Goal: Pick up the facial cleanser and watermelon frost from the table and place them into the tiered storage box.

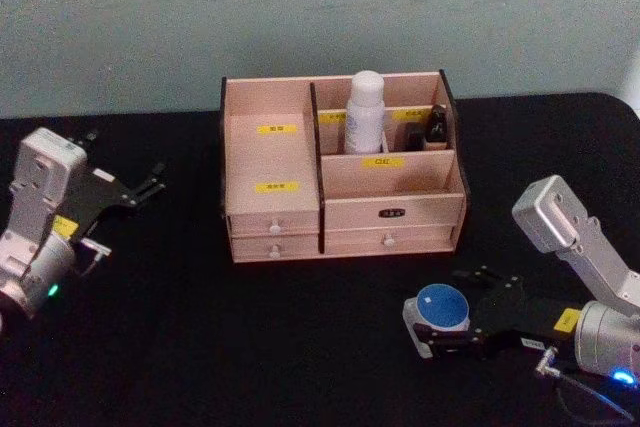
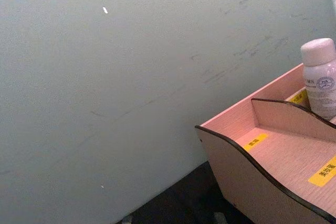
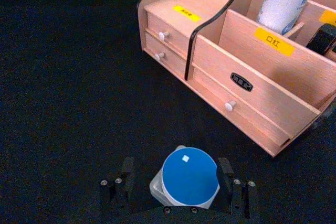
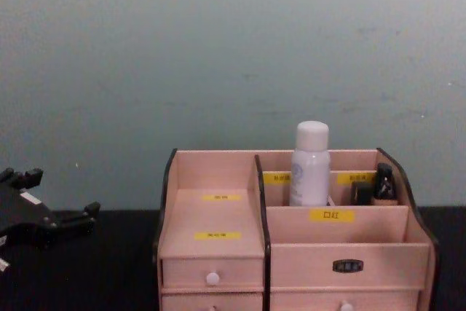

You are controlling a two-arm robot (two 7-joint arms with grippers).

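Blue-capped white container (image 3: 189, 177): sitting on the black table (image 1: 200, 347) at the front right, well apart from the box. It is one of the two items to be stored, though I cannot tell which.
Right gripper (image 3: 178, 179): reaching around that container at table level. Its fingers (image 3: 227, 174) are standing apart, one on each side of the round cap. One is looking close to the cap's edge while a dark gap is showing on the other side.
Step in hand: the grasp seems to be forming rather than finished, and nothing is being lifted.
Next move: closing squarely on the body below the cap, rising clear of the table, then carrying it up over the front wall into an open compartment (the body is wider than the cap, so a low grip is looking safer).
Tiered storage box (image 1: 350, 209): the pale pink-beige wooden organiser with dark edges is standing mid-table, its white-knobbed drawers all looking closed.
Rear right compartments: a tall white bottle with a pale cap (image 1: 365, 112) is standing upright in one, and a small dark bottle (image 1: 437, 127) is sitting in the cell beside it.
Other compartments: the front right one and the stepped left shelves are looking bare apart from their yellow labels.
Left gripper (image 1: 148, 182): hanging at the table's left, fingers apart and holding nothing.
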